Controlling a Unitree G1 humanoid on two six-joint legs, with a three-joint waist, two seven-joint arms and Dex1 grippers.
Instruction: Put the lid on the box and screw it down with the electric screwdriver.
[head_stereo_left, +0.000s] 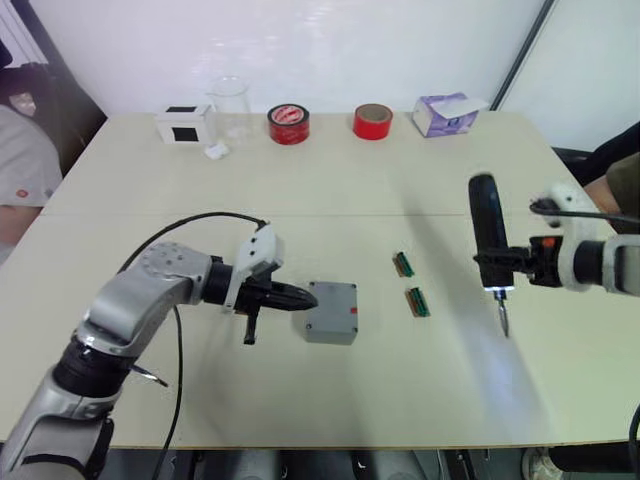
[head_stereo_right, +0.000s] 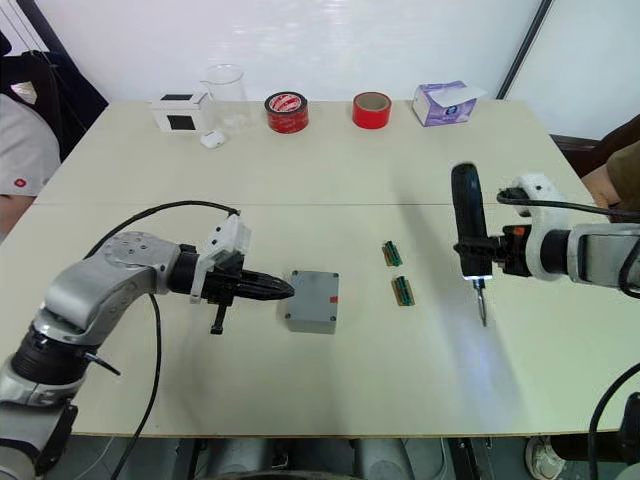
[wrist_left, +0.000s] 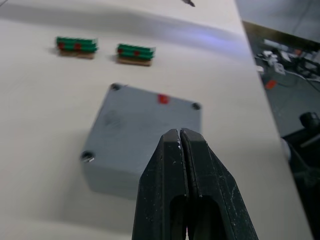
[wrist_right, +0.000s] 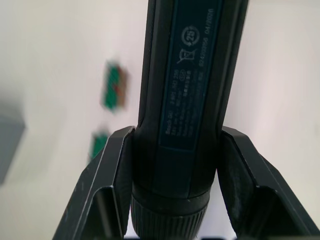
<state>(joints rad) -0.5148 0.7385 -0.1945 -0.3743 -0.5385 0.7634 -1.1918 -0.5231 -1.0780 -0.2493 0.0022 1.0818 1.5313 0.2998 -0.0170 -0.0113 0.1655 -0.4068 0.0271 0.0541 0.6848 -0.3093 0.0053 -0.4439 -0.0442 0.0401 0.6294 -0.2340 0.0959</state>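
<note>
The left gripper (head_stereo_left: 303, 296) sits low in the centre-left of the head view, its two black fingers (wrist_left: 186, 165) pressed together with nothing between them, the tips in the air above the left edge of the box (head_stereo_left: 331, 312). The box rests on the desk (head_stereo_left: 300, 190) just below the middle of the frame with the lid (wrist_left: 150, 117) already seated on top: a flat grey face with screw holes at the corners and a small red mark near its right edge. In the left wrist view the closed fingertips overlap the lid's near edge.

To the right of the box, well apart from it, two small green connector blocks (head_stereo_left: 411, 283) lie one behind the other on the desk.

At the right side of the frame the right gripper (head_stereo_left: 495, 262) holds the electric screwdriver (head_stereo_left: 488, 235) upright above the desk, its thin metal bit (head_stereo_left: 503, 318) pointing down and clear of the surface. In the right wrist view the fingers (wrist_right: 107, 175) pinch the black barrel from both sides.

Along the far edge of the desk stand, from left to right, a white box with a black front (head_stereo_left: 184, 124), a clear beaker (head_stereo_left: 229, 105), a dark red tape roll (head_stereo_left: 288, 124), a brighter red tape roll (head_stereo_left: 372, 121) and a purple tissue box (head_stereo_left: 446, 113).
</note>
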